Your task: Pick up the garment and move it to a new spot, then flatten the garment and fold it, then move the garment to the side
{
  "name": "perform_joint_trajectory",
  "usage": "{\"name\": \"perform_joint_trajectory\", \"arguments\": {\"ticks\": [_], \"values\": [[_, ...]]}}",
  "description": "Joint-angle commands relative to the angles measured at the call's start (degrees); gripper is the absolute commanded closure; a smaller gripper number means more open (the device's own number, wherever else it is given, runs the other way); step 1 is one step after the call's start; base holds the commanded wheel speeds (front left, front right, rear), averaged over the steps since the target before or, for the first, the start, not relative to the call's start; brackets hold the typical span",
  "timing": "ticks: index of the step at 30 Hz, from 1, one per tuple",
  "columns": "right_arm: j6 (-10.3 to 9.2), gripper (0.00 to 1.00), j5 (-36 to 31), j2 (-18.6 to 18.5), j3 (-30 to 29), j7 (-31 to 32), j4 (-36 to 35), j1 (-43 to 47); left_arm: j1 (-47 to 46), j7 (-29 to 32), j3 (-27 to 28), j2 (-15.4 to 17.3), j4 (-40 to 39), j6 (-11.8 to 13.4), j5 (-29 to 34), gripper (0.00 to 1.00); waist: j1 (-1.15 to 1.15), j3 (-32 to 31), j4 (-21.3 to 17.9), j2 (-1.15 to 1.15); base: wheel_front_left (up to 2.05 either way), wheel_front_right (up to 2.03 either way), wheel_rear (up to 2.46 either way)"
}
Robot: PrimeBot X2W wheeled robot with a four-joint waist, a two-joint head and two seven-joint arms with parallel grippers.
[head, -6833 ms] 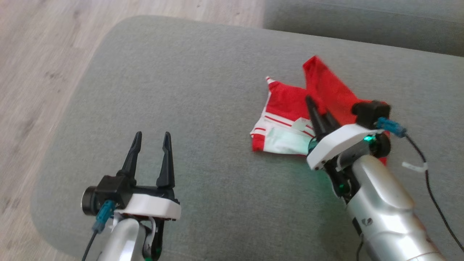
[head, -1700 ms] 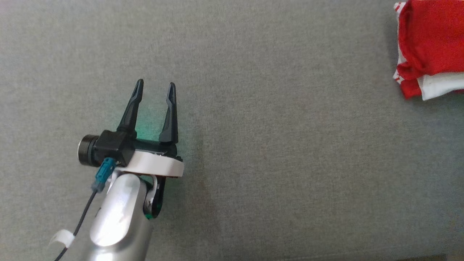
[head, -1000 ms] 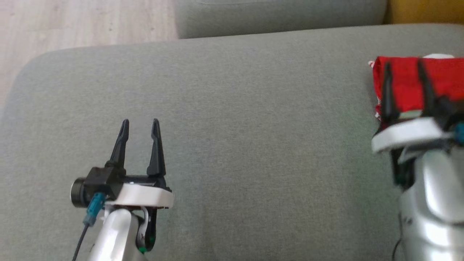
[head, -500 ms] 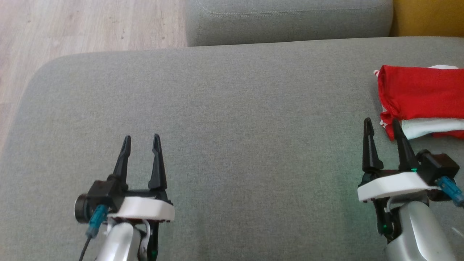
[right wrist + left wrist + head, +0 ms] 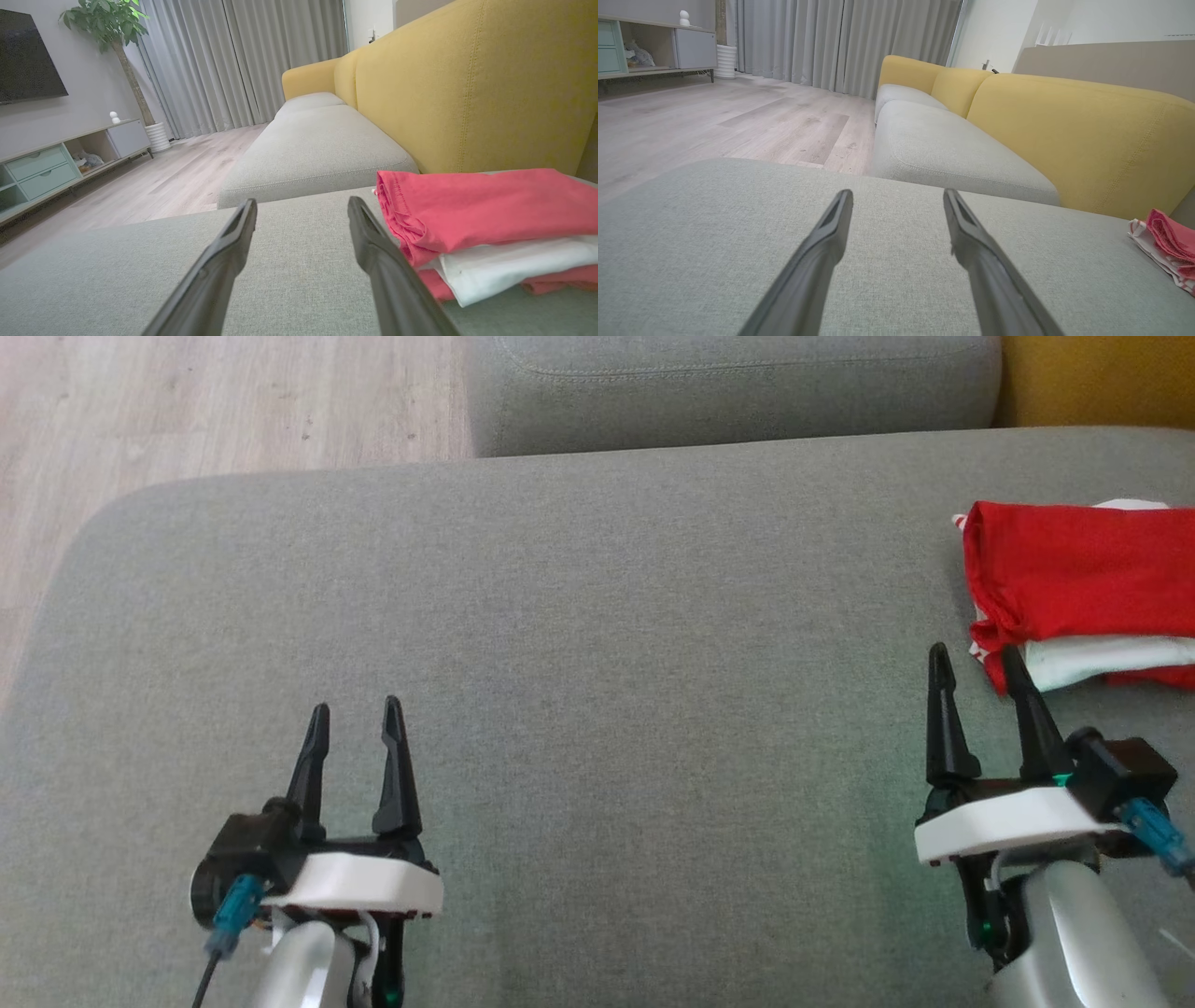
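Looking down from the head cam: folded garment lies at the right edge of the grey cushion, toward its far side, red layer on top w/ a white layer showing under it. R gripper sits near the cushion's near right corner, fingers pointing to the far edge, jaws wide, nothing btwn them. Its fingertip nearer the garment lines up w/ the garment's near-left corner; touching or not, can't tell. L gripper is over the near left of the cushion, jaws spread too, empty, well apart from the garment. Wood floor lies off the cushion's left edge, a second grey cushion past the far edge.

Left wrist cam: both fingers splayed above grey fabric, holding nothing. Garment shows small at the cushion's right edge, well off to the side of the fingers. Yellow backrest runs behind.

Right wrist cam: fingers wide apart, cushion fabric in the gap. Garment lies just beside the finger on that view's right, on its outer side, not btwn the fingers. It's a neat stack, red over white over red. That finger overlaps the stack's near corner; contact unclear.
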Motion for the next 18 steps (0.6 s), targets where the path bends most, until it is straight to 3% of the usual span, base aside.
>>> {"name": "perform_joint_trajectory", "arguments": {"ticks": [1, 15, 16, 18], "values": [[-0.05, 0.00, 0.02, -0.21, 1.72, -0.62, -1.57, -1.01, -1.51, -0.29, 2.05, 0.37, -1.58, -0.05, -0.24, 0.00, 0.00, 0.08, -0.15, 0.00, 0.00, 0.00, 0.00], [-0.05, 0.00, 0.18, -0.21, 2.27, -0.62, -1.58, -1.40, -1.87, -0.29, 3.08, 0.37, -1.75, 0.74, -5.99, 0.00, 0.00, 0.41, -0.53, 0.00, 0.00, 0.00, 0.00], [0.00, 1.00, 0.00, 0.01, 0.81, 0.00, 0.20, -0.01, 0.03, 0.01, 0.75, 0.00, 0.25, 0.40, -6.17, 1.00, 0.00, 0.42, -0.54, 0.00, 0.00, 0.00, 0.00], [0.00, 1.00, 0.01, 0.05, 0.80, 0.10, 1.93, 0.34, 0.50, 0.04, 0.49, -0.01, 1.93, 0.37, -6.17, 1.00, 0.00, 0.42, -0.54, 0.00, 0.00, 0.00, 0.00]]}}
